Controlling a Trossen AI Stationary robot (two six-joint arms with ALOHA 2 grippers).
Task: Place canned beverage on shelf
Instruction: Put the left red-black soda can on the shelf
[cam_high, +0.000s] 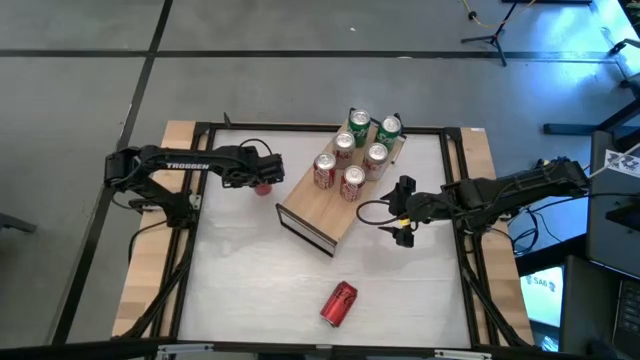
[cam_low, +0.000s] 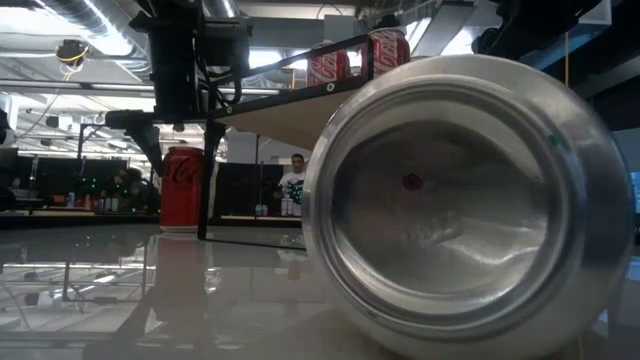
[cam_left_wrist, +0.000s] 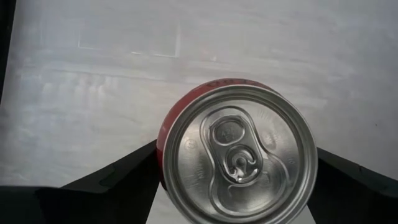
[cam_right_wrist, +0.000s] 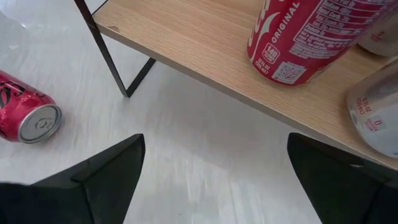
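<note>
A red can stands upright on the table, just left of the shelf. My left gripper is over it, with one finger on each side. The shelf is a light-wood board on dark legs and carries several upright cans, red and green. Another red can lies on its side near the table's front edge. My right gripper hangs open over bare table at the shelf's right side, holding nothing. My left gripper has the standing can's wall, just under the top rim, between its two fingers, one on each opposite side. The fingers slant steeply down from the table's left. The can stands upright with its base on the table.
The lying can fills the low view's foreground, its base toward the camera. A dark shelf leg stands between my right gripper and that can. Bare white table spreads across the front left.
</note>
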